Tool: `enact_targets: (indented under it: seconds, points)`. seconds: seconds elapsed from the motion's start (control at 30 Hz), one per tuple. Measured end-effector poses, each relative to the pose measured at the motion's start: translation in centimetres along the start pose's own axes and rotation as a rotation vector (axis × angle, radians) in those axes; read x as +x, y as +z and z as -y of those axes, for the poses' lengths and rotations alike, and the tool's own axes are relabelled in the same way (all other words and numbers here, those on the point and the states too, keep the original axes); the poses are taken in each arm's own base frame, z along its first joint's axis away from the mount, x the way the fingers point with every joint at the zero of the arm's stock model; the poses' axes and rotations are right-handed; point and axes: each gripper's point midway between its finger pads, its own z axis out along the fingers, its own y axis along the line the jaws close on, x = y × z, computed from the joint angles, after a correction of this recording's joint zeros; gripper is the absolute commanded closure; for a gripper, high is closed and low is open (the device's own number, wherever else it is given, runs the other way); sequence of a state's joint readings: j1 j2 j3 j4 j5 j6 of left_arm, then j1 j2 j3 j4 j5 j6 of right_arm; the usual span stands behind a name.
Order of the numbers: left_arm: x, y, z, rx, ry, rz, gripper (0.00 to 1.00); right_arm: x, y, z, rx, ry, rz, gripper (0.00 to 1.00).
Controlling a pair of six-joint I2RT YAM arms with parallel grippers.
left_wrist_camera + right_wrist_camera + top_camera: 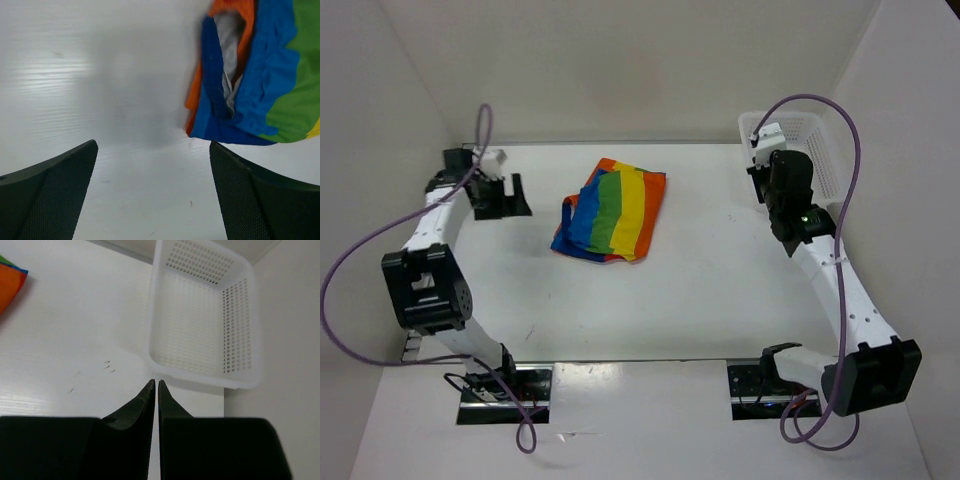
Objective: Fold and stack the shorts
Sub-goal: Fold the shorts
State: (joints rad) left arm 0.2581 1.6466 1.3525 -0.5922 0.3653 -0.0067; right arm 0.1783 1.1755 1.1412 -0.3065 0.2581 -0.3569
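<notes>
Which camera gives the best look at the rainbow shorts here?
Top external: the shorts lie whole in view, folded on the table. Left wrist shows only one edge, cropped; right wrist just an orange corner at its left edge.

I count one pair of shorts point(610, 210) on the one surface point(720, 290), and one white mesh basket point(823, 150) to the right of the shorts. I have two grippers: the left gripper point(153, 144), left of the shorts, and the right gripper point(156, 382), right of them.

Robot lab cell: white walls point(620, 70) box a table point(710, 290) bearing 2 arms point(425, 235) point(840, 280).
</notes>
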Motion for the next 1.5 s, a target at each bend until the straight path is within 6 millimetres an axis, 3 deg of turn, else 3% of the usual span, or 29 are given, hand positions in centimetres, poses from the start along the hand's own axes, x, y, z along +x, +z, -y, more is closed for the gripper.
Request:
enact_targets:
  seconds: [0.13,0.2,0.27,0.47,0.6,0.87,1.03,1.23,1.5]
  points:
    - [6.0,6.3,3.7,0.037,0.081,-0.216,0.01,0.9,-1.1,-0.5,-0.029,0.006,-0.002,0.91]
    - [8.3,7.9,3.3,0.01,0.085,-0.284,0.01,0.9,-1.6,-0.4,-0.032,0.019,0.006,0.91]
    - [9.7,8.7,1.6,-0.048,0.074,-0.319,0.01,0.7,-2.2,-0.1,-0.03,0.034,0.019,0.91]
    - [8.0,9.2,-1.7,-0.193,0.092,-0.243,0.01,0.4,-3.8,0.1,-0.041,0.075,0.048,0.91]
    - [7.7,9.9,-1.9,-0.277,0.151,-0.219,0.01,1.0,-3.9,-0.3,-0.053,0.087,0.038,0.89]
    - [6.3,12.6,3.9,-0.297,0.334,-0.148,0.01,1.8,-3.7,-0.8,-0.065,0.087,0.022,0.89]
    - [6.6,13.0,5.3,-0.274,0.358,-0.138,0.01,1.7,-3.7,-0.8,-0.065,0.087,0.022,0.89]
    - [8.2,12.4,6.5,-0.213,0.361,-0.181,0.01,1.7,-3.7,-0.8,-0.064,0.088,0.023,0.88]
    - [12.3,12.0,12.9,-0.068,0.48,-0.267,0.01,1.9,-3.3,-0.9,-0.066,0.086,0.015,0.88]
